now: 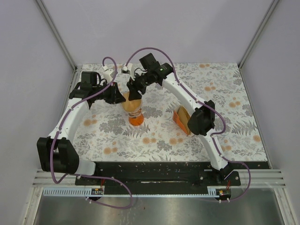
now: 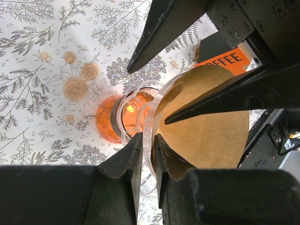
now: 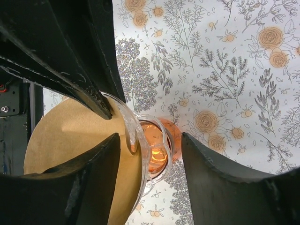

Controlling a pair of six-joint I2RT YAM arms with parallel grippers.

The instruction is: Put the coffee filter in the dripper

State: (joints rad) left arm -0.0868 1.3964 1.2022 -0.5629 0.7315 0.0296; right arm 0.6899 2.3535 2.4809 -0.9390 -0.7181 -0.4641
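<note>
The dripper (image 1: 136, 115) stands upright on the flowered table (image 1: 225, 93), a little left of the middle, its orange base down and its clear funnel up. The coffee filter (image 2: 211, 133) sits in that funnel, a light-brown paper lying against the inner wall and rising well above the rim (from above it shows as a tan cap on the vessel).

The left gripper (image 2: 148, 140) comes in from the left side. Its two fingers are drawn close together, with only a thin slit between them, and the clear rim of the dripper runs through that slit, so it pinches the rim. Whether the edge of the paper is caught in the same pinch I cannot tell.

The right gripper (image 3: 150, 140) reaches in from the far side with its fingers spread wide. One finger lies over the paper inside the funnel and the other stands outside the glass, with the funnel wall between them.

An orange box (image 1: 181, 120) marked COFFEE stands on the table to the right of the dripper, apart from it and close to the right arm.
</note>
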